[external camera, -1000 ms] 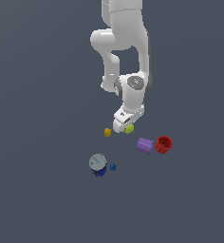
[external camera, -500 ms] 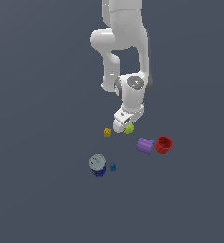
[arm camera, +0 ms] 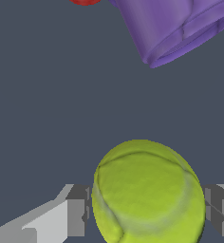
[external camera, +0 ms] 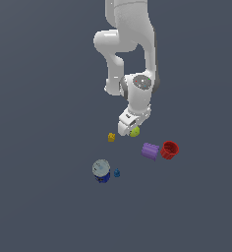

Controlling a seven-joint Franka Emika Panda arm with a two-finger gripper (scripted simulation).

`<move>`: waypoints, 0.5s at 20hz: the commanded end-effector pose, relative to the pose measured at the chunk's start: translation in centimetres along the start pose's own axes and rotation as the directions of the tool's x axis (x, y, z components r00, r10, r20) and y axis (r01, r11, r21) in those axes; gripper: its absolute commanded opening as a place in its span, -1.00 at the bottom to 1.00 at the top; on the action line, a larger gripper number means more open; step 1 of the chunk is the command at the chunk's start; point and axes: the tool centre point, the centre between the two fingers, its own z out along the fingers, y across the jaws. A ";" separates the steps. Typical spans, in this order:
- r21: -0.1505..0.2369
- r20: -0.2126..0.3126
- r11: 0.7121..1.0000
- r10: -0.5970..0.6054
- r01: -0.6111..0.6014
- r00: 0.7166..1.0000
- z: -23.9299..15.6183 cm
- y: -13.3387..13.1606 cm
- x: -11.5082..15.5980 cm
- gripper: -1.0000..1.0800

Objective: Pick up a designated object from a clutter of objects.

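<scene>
Yellow-green ball (arm camera: 147,194) with darker curved seam, low on the grey bench (external camera: 49,206), sitting between the fingers (arm camera: 76,216), spread apart on either side. Purple cylinder (external camera: 150,150) and red cup (external camera: 169,149) nearby; tiny yellow block (external camera: 111,137) just beside the gripper (external camera: 129,129).

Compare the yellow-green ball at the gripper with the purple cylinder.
The yellow-green seamed ball is round; the purple cylinder is tubular, lying on its side. The ball sits between the gripper fingers; the cylinder lies free beside the red cup. In the exterior view the cylinder looks larger.
</scene>
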 end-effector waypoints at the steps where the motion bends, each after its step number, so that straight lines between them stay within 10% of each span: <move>1: -0.001 -0.001 1.000 0.000 0.000 1.000 -1.0 -0.2 0.2 -1.00; 10: 0.000 -0.001 1.000 -0.001 0.001 1.000 -7.0 -1.4 1.1 -1.00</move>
